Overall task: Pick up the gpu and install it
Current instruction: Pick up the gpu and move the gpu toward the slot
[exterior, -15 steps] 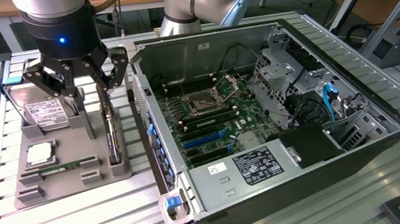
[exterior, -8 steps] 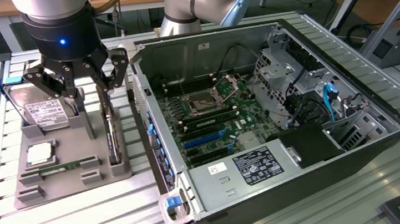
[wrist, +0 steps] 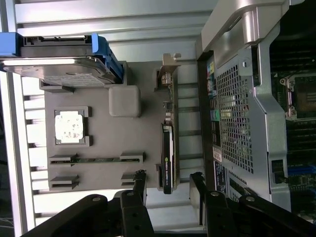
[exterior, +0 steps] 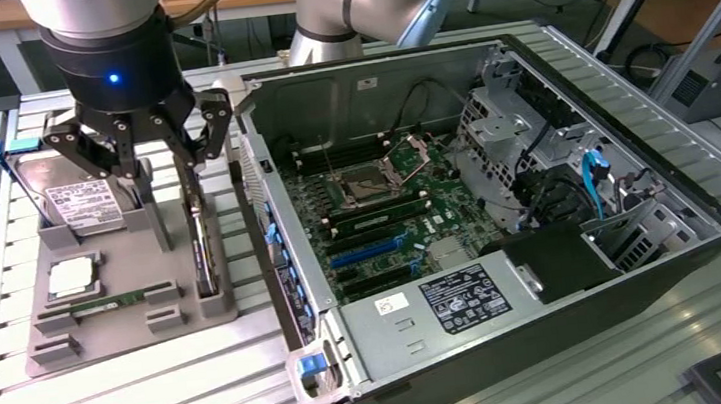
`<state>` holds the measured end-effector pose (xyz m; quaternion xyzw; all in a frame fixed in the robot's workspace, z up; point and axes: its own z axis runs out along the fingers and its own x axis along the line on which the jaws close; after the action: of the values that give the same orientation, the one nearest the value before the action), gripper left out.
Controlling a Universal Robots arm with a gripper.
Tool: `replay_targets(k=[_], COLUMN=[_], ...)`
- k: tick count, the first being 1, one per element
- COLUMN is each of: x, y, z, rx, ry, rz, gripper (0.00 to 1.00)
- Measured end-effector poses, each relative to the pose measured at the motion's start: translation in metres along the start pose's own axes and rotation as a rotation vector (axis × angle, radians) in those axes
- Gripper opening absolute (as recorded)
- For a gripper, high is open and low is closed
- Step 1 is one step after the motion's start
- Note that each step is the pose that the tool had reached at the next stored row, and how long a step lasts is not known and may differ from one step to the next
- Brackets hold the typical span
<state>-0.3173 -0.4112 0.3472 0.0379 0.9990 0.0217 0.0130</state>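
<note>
Hand (exterior: pixel 167 167) hangs wide over gpu (exterior: pixel 205 250), between hard drive (exterior: pixel 79 203) and case (exterior: pixel 362 86).

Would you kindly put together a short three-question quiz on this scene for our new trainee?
1. True or false: the gpu lies flat in the grey holder.
2. Pick one: the gripper is A) shut on the gpu, B) open and empty, C) shut and empty.
3. Fill in: the part in the blue frame is the ____.
Key: 1 false, it stands on edge. 2 B. 3 hard drive.
</note>
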Motion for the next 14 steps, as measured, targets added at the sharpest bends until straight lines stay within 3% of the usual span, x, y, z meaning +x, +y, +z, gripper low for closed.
replay_targets(k=[14], x=[0.0000], y=[-0.0008], z=[0.0035], rx=[0.0000], ry=[0.0000], rz=[0.000], gripper=[0.48])
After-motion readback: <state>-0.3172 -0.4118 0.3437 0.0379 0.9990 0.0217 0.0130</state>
